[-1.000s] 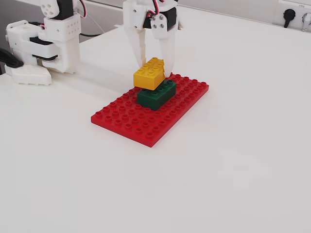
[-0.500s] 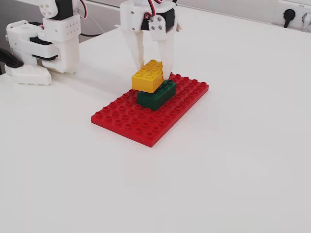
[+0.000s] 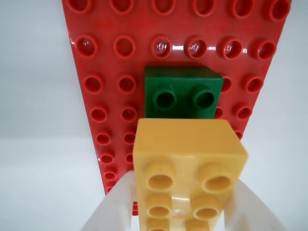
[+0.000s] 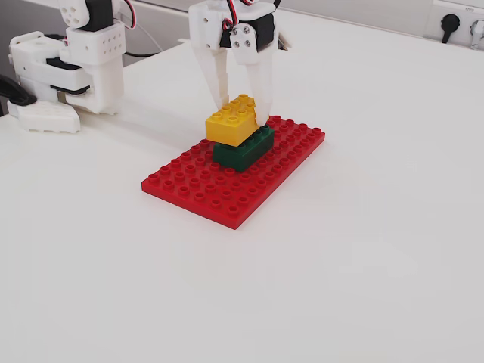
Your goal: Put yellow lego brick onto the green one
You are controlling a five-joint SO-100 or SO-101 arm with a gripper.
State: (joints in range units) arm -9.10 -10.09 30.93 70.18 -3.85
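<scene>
The yellow lego brick (image 4: 231, 119) sits low over the green one (image 4: 247, 149), covering most of it and shifted a little toward the left in the fixed view. My gripper (image 4: 243, 106) comes down from above and is shut on the yellow brick, one white finger on each long side. In the wrist view the yellow brick (image 3: 187, 163) fills the lower middle between my fingers (image 3: 113, 207), and the far end of the green brick (image 3: 183, 91) with two studs shows beyond it. I cannot tell whether the studs are fully seated.
The green brick stands on a flat red studded baseplate (image 4: 219, 193), seen too in the wrist view (image 3: 110, 57), on a white table. The arm's white base (image 4: 76, 60) stands at the back left. A wall socket (image 4: 450, 26) is at the back right.
The gripper has lowered the yellow brick slightly, closing the gap to the green brick. The baseplate and green brick have not moved.
</scene>
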